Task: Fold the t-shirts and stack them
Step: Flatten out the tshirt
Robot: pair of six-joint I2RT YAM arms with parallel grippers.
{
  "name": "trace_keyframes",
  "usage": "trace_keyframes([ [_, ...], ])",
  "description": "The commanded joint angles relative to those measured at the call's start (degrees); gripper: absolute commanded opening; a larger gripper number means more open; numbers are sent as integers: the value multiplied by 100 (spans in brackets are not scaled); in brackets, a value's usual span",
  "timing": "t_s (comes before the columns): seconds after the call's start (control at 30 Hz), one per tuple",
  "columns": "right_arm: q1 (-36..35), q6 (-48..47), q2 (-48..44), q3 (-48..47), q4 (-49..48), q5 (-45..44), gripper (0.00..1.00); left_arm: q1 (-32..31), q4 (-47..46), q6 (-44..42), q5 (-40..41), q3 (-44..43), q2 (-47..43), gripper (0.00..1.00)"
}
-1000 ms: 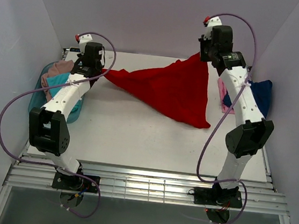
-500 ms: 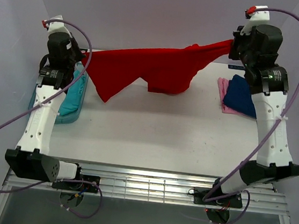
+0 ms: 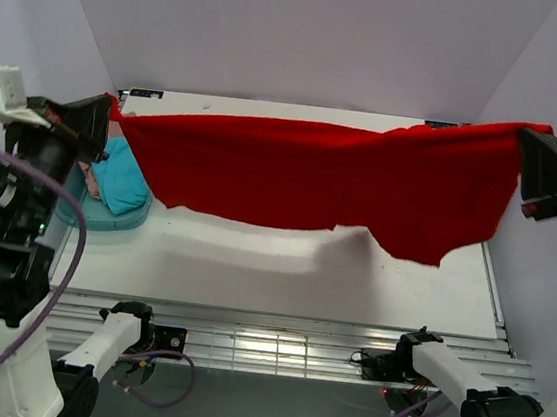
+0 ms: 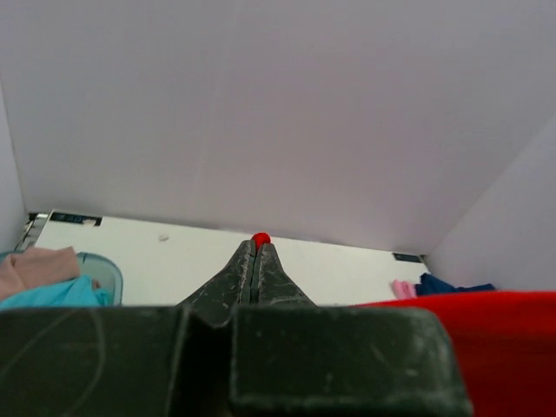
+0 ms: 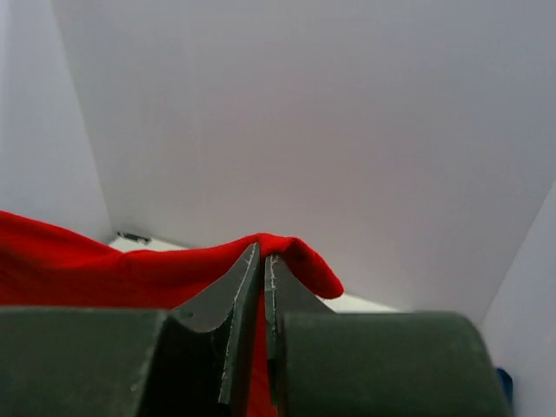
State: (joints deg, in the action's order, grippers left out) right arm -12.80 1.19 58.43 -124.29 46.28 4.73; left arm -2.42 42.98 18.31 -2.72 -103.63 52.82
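Between both grippers, seen from above, the bright red cloth t-shirt is held stretched over the white table, one end pinched by the left gripper, the other by the right gripper. At the left wrist, a red scrap is nipped at the tips. At the right wrist, red cloth is clamped likewise. Spreading is judged to be in hand; next, laying it flat below the grippers is called for.

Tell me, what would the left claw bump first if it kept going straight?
Probably the back wall, past the red t-shirt pinched in the left gripper; depth is unclear.
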Motion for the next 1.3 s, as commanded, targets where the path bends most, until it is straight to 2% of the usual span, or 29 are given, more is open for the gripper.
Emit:
trace_keyframes([
  [0.0,32,408,-209,-770,188,537,10,-101,517,155,-395,-104,-368,0],
  [0.2,32,619,-570,-598,-22,441,10,-93,580,647,-493,-271,-571,0],
  [0.3,32,488,-754,473,-592,213,9,-101,422,552,-177,131,-588,0],
  [0.33,32,435,-763,1111,-759,169,9,-101,343,543,-28,377,-597,0],
  [0.43,32,163,-641,2160,-1550,-86,8,-93,-402,499,184,1930,-755,0],
  [0.47,32,93,-571,2877,-1770,-156,8,-101,-848,481,419,2779,-790,0],
  [0.5,32,-21,-492,3215,-2207,-183,8,-101,-1070,481,500,3179,-738,0],
  [0.57,32,-93,-97,4120,-2640,-192,8,-101,-1666,481,623,4126,-563,0],
  [0.67,40,-330,781,4903,-3633,-104,8,-101,-2466,499,728,4816,148,0],
  [0.73,32,-453,1817,4976,-4196,36,8,-58,-2925,560,887,5282,903,0],
  [0.77,40,-462,2169,4889,-4354,106,8,65,-2901,717,635,5240,1210,0],
  [0.8,40,-462,2894,4784,-4495,168,8,83,-2927,840,772,5005,1509,0],
  [0.9,32,-418,4074,4239,-4882,221,8,39,-3498,816,1361,4906,2573,0],
  [0.93,40,-366,4297,4142,-5048,38,8,22,-3472,754,1466,4540,3289,4],
  [0.97,40,-417,4525,3993,-5015,-68,8,22,-3185,693,1554,4275,3662,12],
  [1.0,40,-479,5102,3487,-4867,-252,13,4,-3034,666,1921,4020,4022,23],
  [1.03,58,-532,5456,3125,-4665,-445,24,-22,-2946,657,2090,3687,4565,56],
  [1.07,58,-628,5799,2730,-4002,-656,38,-31,-2710,683,2265,3545,4771,68],
  [1.1,58,-646,6455,1951,-3717,-806,41,-57,-2620,761,2467,3430,4930,73],
  [1.13,58,-655,6679,1691,-3479,-972,41,-75,-2567,788,2556,3307,5009,76],
  [1.27,58,-682,6813,1557,-3441,-1018,48,-145,-2646,833,2899,3227,4827,79],
])
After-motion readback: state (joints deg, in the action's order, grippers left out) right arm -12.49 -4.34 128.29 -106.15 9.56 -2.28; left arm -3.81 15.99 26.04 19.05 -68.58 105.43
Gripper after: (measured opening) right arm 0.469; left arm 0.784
